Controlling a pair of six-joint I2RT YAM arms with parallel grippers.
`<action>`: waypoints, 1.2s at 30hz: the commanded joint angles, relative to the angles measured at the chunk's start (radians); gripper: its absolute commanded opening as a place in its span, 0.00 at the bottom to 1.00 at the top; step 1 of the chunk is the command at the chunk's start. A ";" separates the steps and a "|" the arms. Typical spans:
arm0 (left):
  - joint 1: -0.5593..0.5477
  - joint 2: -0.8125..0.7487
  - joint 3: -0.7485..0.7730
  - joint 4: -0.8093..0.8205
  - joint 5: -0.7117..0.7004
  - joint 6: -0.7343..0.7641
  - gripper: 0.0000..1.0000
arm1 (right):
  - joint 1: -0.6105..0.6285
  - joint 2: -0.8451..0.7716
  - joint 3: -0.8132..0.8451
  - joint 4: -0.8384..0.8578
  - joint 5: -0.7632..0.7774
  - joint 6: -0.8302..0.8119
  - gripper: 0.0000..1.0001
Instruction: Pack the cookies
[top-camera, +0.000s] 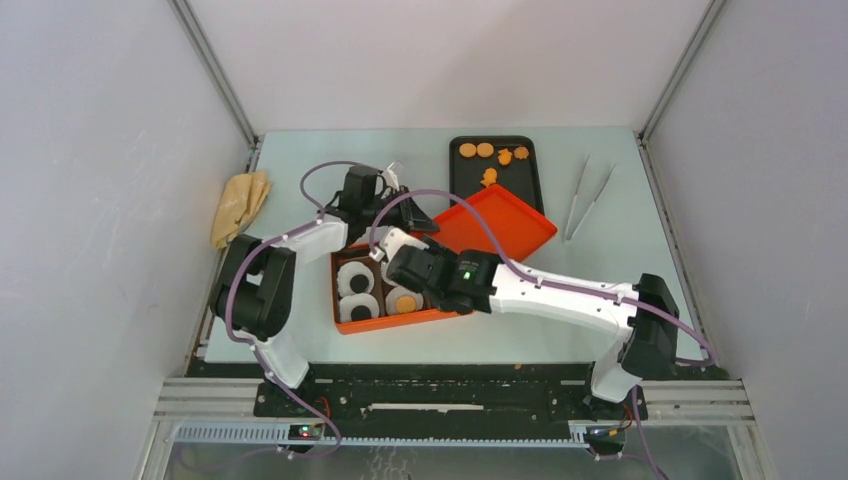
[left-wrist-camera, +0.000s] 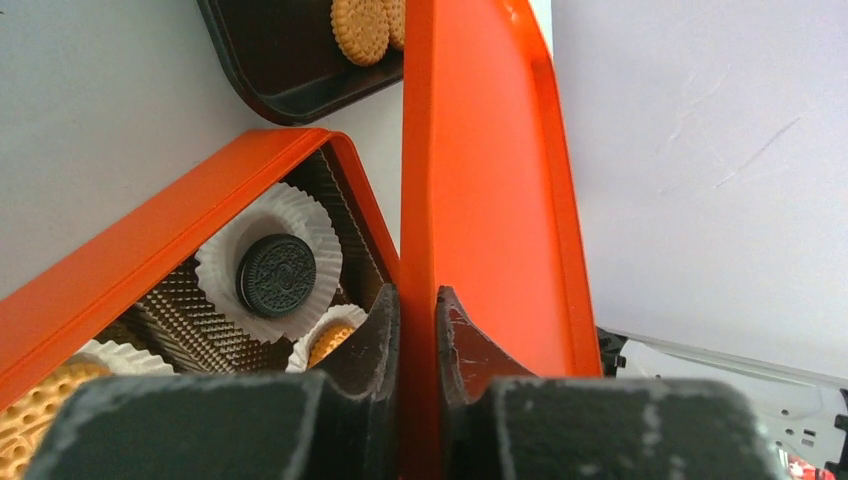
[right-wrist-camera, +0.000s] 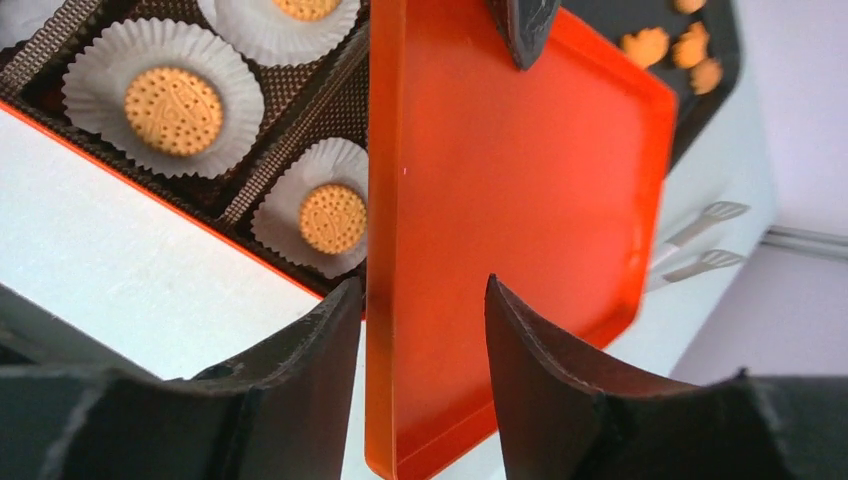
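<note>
The left fingers (left-wrist-camera: 375, 330) are clenched on the rim of the orange lid (left-wrist-camera: 490, 200), which passes between them. The right fingers (right-wrist-camera: 320, 350) are released (the same lid's edge runs between them, with a gap on one side). Just left of both pairs is the orange box (left-wrist-camera: 150, 250), where cookies (right-wrist-camera: 173, 110) sit in white paper cups (right-wrist-camera: 90, 100), some black and the others orange. Beyond the fingers, more orange cookies lie on the black tray (top-camera: 465, 185). Farther right, the tongs (top-camera: 588, 200) rest on the desk (top-camera: 300, 150).
</note>
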 joint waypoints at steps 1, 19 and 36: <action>-0.011 -0.025 0.145 -0.151 0.013 0.067 0.00 | 0.079 -0.027 -0.024 0.086 0.229 -0.028 0.57; -0.011 -0.129 0.224 -0.392 -0.026 0.151 0.04 | 0.019 0.312 0.052 -0.103 0.775 0.291 0.03; 0.098 -0.332 0.661 -0.450 -0.427 0.137 0.68 | -0.138 0.065 0.207 -0.269 0.613 0.391 0.00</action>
